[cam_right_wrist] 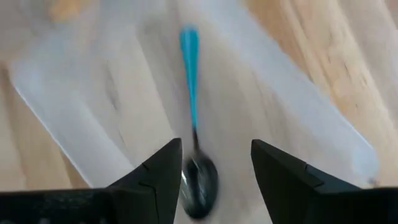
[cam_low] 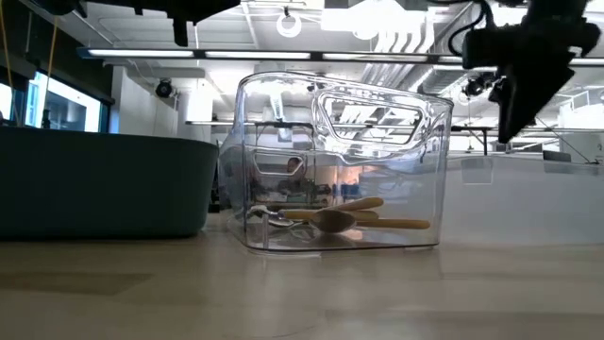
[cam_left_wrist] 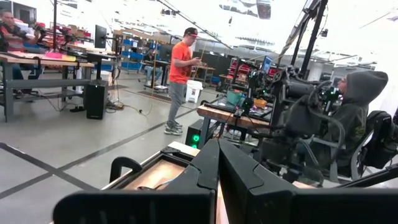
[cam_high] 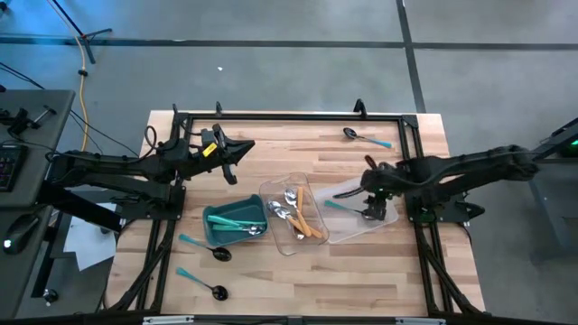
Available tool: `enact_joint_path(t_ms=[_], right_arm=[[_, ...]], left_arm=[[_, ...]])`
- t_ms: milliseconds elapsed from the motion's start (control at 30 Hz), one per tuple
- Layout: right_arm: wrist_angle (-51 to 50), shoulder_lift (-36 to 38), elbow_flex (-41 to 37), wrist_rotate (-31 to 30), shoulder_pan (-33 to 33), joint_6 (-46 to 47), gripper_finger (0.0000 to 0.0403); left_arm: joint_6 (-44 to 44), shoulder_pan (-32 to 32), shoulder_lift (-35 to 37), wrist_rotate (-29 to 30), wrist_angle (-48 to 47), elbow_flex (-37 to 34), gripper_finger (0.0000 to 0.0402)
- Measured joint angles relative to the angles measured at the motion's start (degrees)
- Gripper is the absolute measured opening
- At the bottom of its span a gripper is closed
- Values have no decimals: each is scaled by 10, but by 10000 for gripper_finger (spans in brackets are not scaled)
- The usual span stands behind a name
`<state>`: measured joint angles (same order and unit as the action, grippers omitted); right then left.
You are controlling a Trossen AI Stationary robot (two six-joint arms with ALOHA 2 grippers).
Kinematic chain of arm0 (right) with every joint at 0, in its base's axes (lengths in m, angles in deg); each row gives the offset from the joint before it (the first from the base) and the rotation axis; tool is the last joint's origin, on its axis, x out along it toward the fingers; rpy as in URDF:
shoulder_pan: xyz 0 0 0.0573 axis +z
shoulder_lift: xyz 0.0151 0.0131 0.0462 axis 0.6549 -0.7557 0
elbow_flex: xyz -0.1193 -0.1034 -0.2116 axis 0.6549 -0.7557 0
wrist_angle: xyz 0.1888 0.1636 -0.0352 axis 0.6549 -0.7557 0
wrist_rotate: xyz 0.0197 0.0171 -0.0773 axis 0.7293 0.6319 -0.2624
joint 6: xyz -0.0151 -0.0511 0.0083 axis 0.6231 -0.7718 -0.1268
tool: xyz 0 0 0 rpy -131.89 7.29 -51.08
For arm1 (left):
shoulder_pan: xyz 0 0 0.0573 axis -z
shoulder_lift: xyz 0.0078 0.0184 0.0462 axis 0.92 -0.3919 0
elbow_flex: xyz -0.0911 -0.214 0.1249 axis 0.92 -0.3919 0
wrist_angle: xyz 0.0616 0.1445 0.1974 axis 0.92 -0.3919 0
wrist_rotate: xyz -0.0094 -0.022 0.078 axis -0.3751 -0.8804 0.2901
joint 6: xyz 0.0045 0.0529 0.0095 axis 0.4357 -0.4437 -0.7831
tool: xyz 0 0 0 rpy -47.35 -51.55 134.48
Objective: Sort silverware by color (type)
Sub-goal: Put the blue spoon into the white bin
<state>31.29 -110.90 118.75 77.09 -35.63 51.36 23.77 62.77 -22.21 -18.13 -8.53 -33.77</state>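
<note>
Two clear trays (cam_high: pixel 287 194), one teal bin (cam_high: pixel 221 226). Three loose teal-handled, black-headed spoons on the table: far edge (cam_high: pixel 366 137), two near the front (cam_high: pixel 203 247). Orange-handled spoons in the middle tray, teal ones in the bin. Right gripper (cam_right_wrist: pixel 214 174) open over a teal spoon (cam_right_wrist: pixel 191 93), black head, lying in the right tray (cam_high: pixel 361 226). Left gripper (cam_left_wrist: pixel 217 180) closed, raised, empty.
</note>
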Motion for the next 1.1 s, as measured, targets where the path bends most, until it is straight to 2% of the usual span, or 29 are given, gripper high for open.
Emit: enact_joint_path(t_ms=[100, 200, 367, 467, 533, 667, 867, 1000, 1100], right_arm=[[108, 47, -57, -7, 0, 43, 178], [283, 62, -123, -7, -2, 81, 178], [639, 32, -205, -41, -2, 63, 178], [747, 2, -196, -57, -11, 19, 178], [756, -14, -163, -48, -25, -9, 178], [696, -36, -79, 6, -60, -78, 178], [608, -51, 16, 21, -110, -162, 174], [612, -49, 32, 69, -140, -172, 143], [613, -49, 32, 97, -154, -172, 97]], left_arm=[[0, 0, 0, 0, 0, 0, 0], [0, 0, 0, 0, 0, 0, 0], [0, 0, 0, -11, 0, 0, 0], [0, 0, 0, -19, -1, 0, 0], [0, 0, 0, -19, -3, 0, 0], [0, 0, 0, -19, -3, 0, 0], [0, 0, 0, -49, -2, 0, 0], [0, 0, 0, -51, -5, 0, 0], [0, 0, 0, -51, -6, 0, 0]])
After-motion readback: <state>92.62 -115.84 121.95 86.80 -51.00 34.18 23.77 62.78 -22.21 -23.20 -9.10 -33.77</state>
